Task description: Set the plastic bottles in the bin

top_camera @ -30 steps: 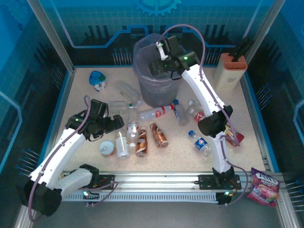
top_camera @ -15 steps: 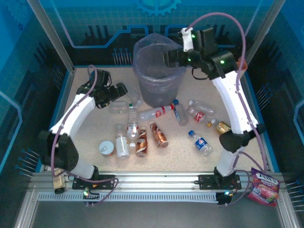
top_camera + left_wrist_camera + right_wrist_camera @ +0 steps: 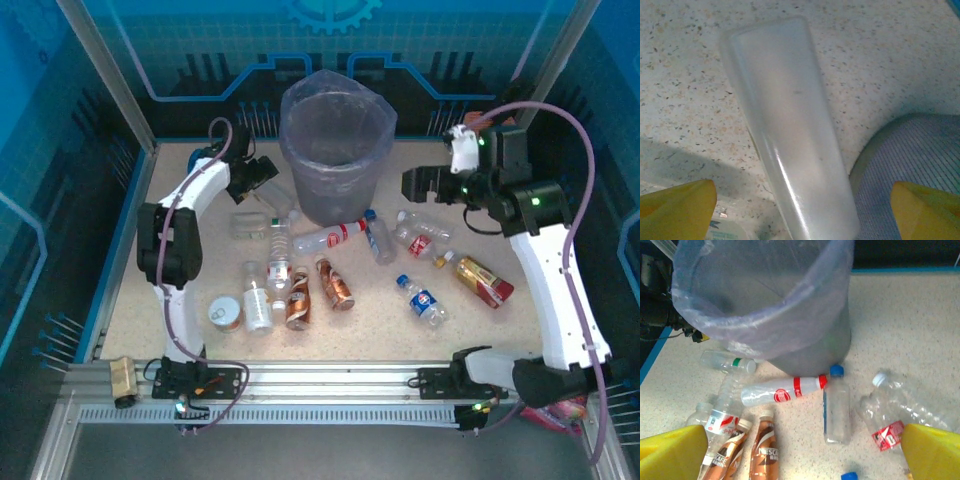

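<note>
Left of bin [image 3: 332, 198] | left gripper [image 3: 262, 172] spread, above clear bottle [image 3: 790, 150] | right gripper [image 3: 412, 185] spread, aloft right of bin

The tall grey bin [image 3: 330, 200] stands upright — plastic bottles [image 3: 330, 238] (clear, copper-brown) lie scattered on their sides near it.

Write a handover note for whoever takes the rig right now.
Grippers: left gripper open, fingers above a clear bottle lying beside the bin, not gripping it; right gripper open and empty, to the right of the bin.
About a dozen plastic bottles lie on the table in front of the bin.
Done: cannot tell what is in the bin.
Left: every bottle on the table.
</note>
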`<state>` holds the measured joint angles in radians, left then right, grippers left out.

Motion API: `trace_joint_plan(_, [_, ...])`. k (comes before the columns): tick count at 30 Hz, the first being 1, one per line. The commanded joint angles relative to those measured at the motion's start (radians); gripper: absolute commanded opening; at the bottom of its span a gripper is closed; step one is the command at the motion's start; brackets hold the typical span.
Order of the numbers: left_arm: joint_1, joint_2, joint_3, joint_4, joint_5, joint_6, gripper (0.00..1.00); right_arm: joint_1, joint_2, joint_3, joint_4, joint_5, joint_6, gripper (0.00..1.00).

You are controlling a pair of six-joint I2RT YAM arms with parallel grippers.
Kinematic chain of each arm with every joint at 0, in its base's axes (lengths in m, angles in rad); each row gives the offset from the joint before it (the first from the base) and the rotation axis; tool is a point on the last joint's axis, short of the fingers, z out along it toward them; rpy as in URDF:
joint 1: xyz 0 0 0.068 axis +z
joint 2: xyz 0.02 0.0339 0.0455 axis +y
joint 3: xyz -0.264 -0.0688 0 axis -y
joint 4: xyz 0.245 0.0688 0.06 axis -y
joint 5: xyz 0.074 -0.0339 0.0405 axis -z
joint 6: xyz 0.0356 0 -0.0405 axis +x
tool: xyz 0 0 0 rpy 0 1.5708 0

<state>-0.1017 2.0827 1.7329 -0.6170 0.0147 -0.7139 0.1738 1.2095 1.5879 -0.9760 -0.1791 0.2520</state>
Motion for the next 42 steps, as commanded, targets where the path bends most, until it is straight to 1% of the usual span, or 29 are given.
trace_joint_plan(1, [0.016, 0.032, 0.045, 0.000, -0.009, -0.066, 0.94, -0.048, -0.065, -0.073, 0.026, -0.099, 0.028, 1.00])
trace_joint_plan(4, [0.021, 0.082, 0.087, -0.010, -0.006, -0.080, 0.99, -0.054, -0.096, -0.105, -0.007, -0.144, 0.042, 1.00])
trace_joint_plan(7, [0.023, 0.142, 0.142, -0.030, 0.002, -0.088, 0.99, -0.054, -0.127, -0.150, -0.010, -0.182, 0.042, 1.00])
trace_joint_plan(11, [0.022, 0.204, 0.198, -0.047, 0.015, -0.101, 0.99, -0.057, -0.145, -0.181, -0.031, -0.174, 0.029, 1.00])
trace_joint_plan(14, [0.023, 0.232, 0.210, -0.046, 0.023, -0.124, 0.98, -0.062, -0.154, -0.193, -0.042, -0.166, 0.026, 1.00])
trace_joint_plan(18, [0.025, 0.254, 0.192, -0.024, 0.027, -0.152, 0.90, -0.081, -0.168, -0.211, -0.036, -0.162, 0.027, 1.00])
trace_joint_plan(29, [0.031, 0.243, 0.140, 0.014, 0.020, -0.179, 0.61, -0.114, -0.176, -0.242, -0.035, -0.161, 0.029, 0.99])
trace_joint_plan(36, [0.034, 0.205, 0.139, 0.019, 0.016, -0.182, 0.54, -0.137, -0.185, -0.270, -0.026, -0.163, 0.044, 0.99])
trace_joint_plan(42, [0.038, 0.105, 0.119, 0.024, -0.002, -0.156, 0.52, -0.176, -0.187, -0.287, -0.041, -0.176, 0.047, 0.99])
